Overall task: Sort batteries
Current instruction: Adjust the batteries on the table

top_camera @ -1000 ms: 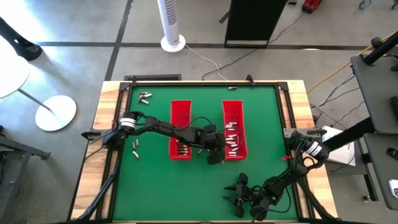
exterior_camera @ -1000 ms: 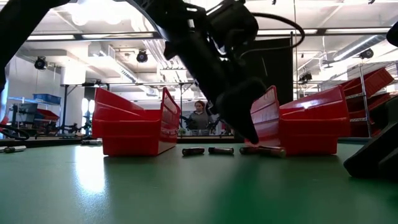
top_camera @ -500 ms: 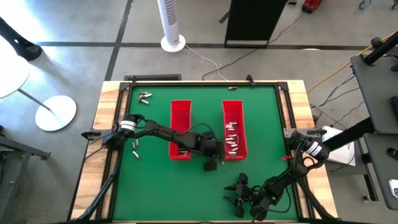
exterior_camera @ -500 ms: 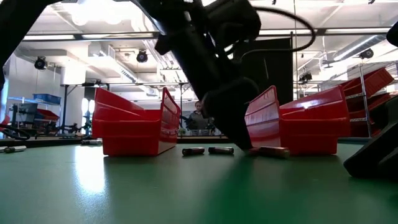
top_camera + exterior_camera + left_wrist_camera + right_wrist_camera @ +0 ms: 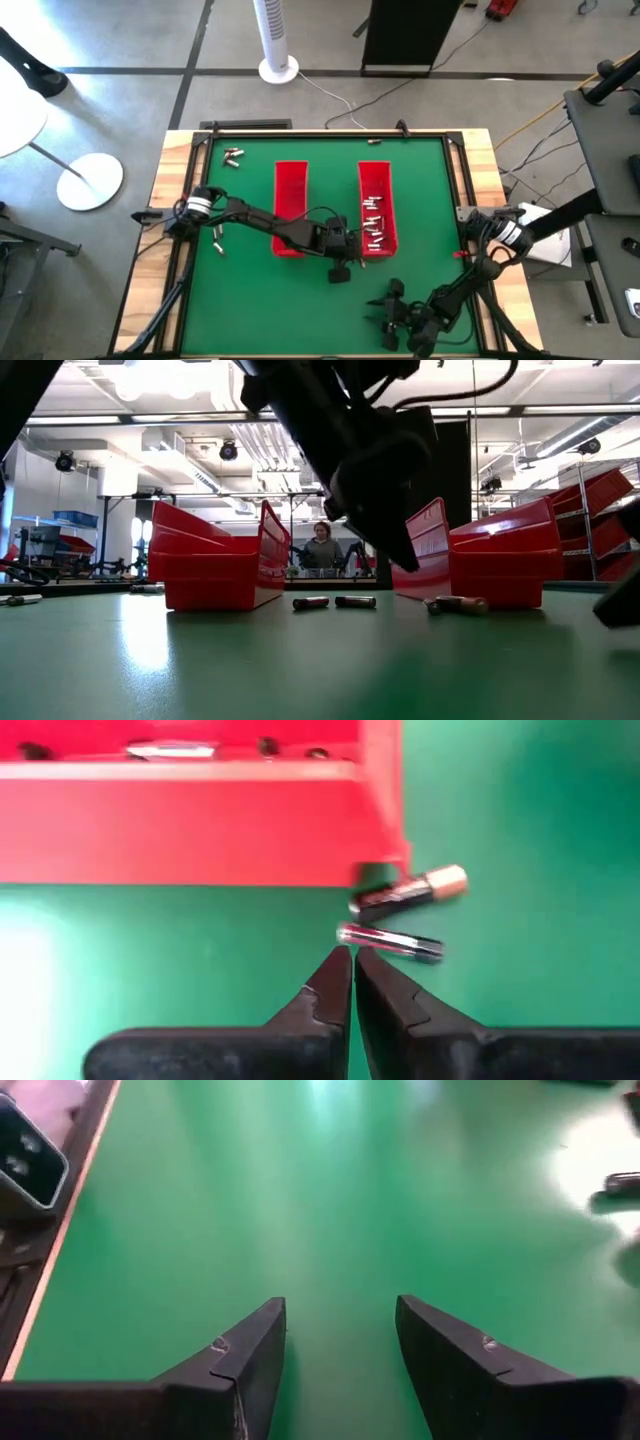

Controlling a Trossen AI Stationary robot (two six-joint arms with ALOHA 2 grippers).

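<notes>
Two red trays [image 5: 290,205] [image 5: 376,205] stand side by side on the green mat. The right one holds several batteries [image 5: 375,222]. Two loose batteries [image 5: 408,890] [image 5: 390,941] lie on the mat at that tray's near left corner [image 5: 385,850]. My left gripper [image 5: 353,956] [image 5: 345,266] hangs shut just short of them, its tips raised off the mat [image 5: 405,563]. Two more batteries [image 5: 310,602] [image 5: 355,601] lie between the trays. Near the front edge my right gripper [image 5: 340,1340] [image 5: 386,316] stands open over bare mat.
More batteries lie at the far left corner [image 5: 232,155] and by the left edge [image 5: 217,237] of the mat. A black frame [image 5: 320,132] borders the mat. A person shows in the room beyond the table [image 5: 322,548].
My left gripper, shut throughout, has risen off the mat beside the right tray's near end and drawn back toward the table's near edge.
</notes>
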